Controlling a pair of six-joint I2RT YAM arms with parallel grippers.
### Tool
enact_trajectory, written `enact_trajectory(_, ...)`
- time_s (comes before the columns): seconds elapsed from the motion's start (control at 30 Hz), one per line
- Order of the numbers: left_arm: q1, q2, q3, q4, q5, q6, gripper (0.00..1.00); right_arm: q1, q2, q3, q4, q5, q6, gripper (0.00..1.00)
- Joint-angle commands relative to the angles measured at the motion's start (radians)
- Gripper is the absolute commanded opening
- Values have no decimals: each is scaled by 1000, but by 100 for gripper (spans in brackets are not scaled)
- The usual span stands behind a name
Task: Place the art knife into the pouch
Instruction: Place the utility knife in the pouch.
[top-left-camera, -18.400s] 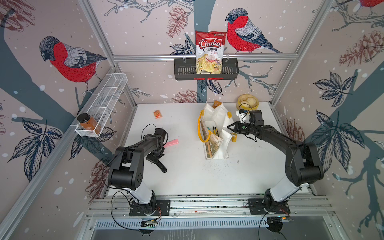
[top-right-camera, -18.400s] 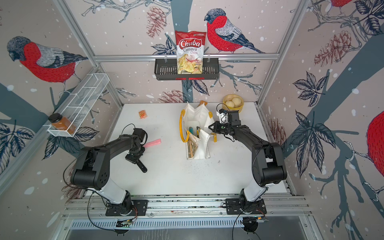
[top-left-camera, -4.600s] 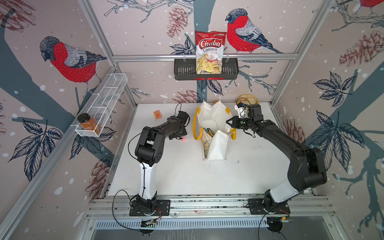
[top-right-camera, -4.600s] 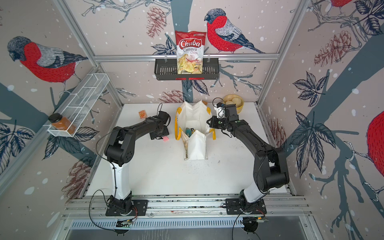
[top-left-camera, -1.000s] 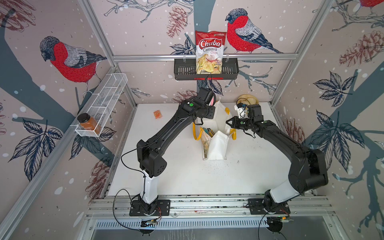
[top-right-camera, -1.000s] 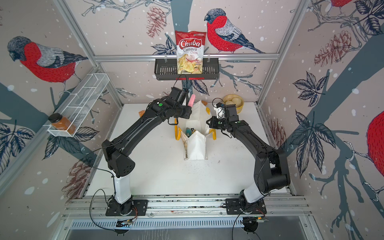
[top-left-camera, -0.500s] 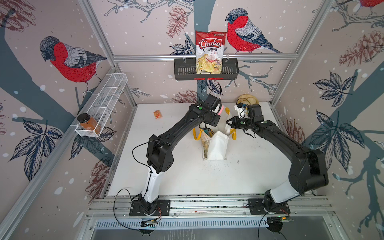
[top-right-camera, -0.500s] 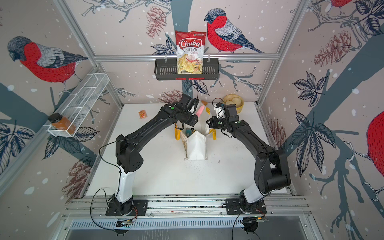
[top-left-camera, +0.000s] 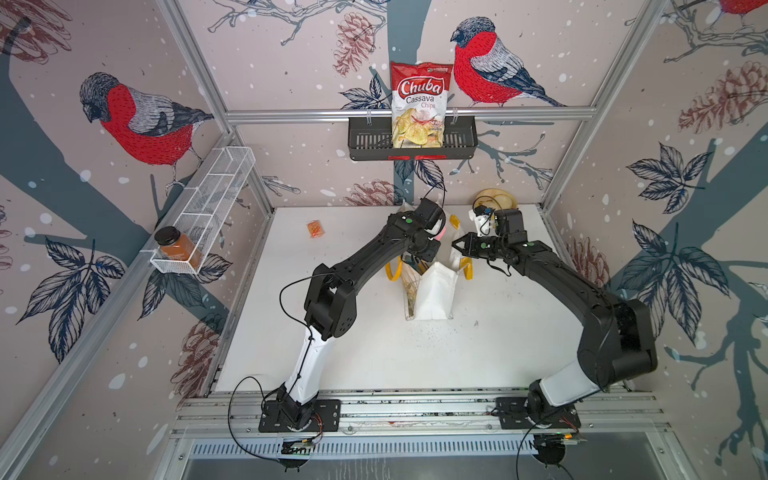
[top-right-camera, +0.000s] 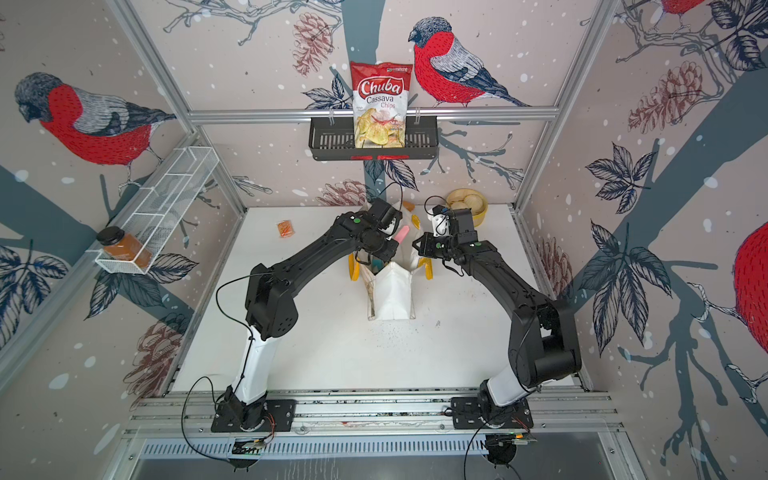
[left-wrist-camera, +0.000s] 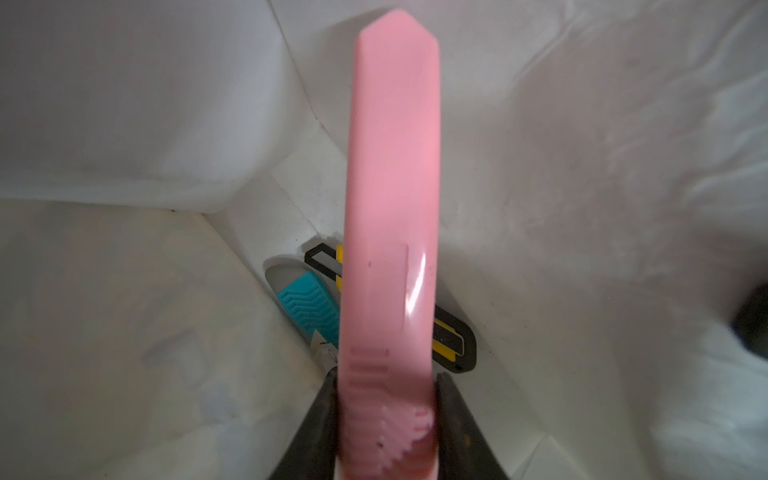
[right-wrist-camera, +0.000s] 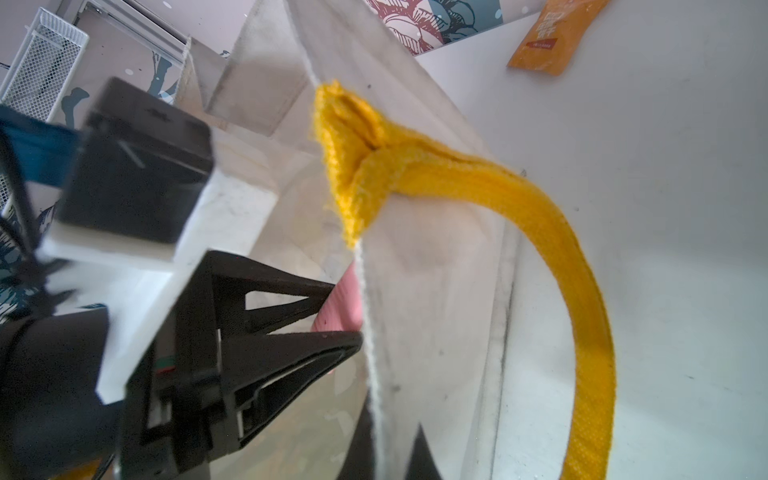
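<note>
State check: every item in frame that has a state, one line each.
pink art knife: clamped in the left claw, tip pointing down into the pouch
pouch: upright, mouth open
right claw: shut on the pouch rim
teal knife: lying inside the pouch
yellow-black knife: lying inside the pouch
chip bag: upright in black wall basket
</note>
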Motion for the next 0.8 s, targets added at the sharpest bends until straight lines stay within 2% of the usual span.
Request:
enact_trajectory(0.0, 0, 24, 27, -10, 17, 9, 30, 3, -5, 2, 15, -3, -1, 0)
enact_trajectory(0.77, -1, 98, -12, -59, 83, 22, 29, 6, 1, 9, 12, -3, -3, 0)
